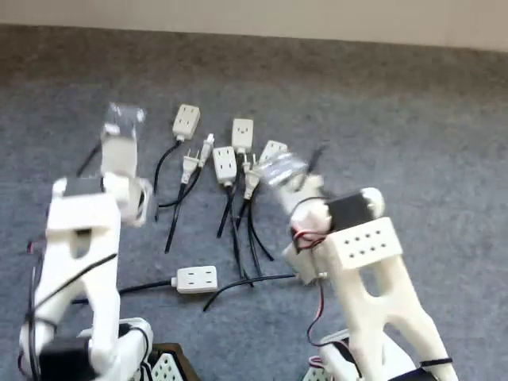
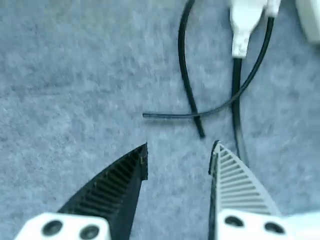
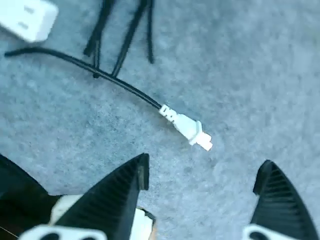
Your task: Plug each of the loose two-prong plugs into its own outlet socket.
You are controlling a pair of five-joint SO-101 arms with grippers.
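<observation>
My left gripper (image 2: 179, 146) hangs spread over the bare grey tabletop (image 2: 70, 75), with nothing between its fingers. Just beyond its tips two black cords (image 2: 187, 75) cross, and a white plug (image 2: 244, 25) lies past them. My right gripper (image 3: 204, 165) is spread wide as well and holds nothing. A loose two-prong plug (image 3: 186, 129) lies flat on the tabletop just ahead of its gap, its cord trailing away past an outlet socket (image 3: 24, 17).

From the high camera I see four white sockets (image 1: 225, 163) clustered around the middle of the tabletop, with loose plugs (image 1: 190, 164) lying among them on their cords. I cannot tell whether any plug is seated. A fifth socket (image 1: 197, 278) lies apart from the cluster, nearer the near edge, between my two arms.
</observation>
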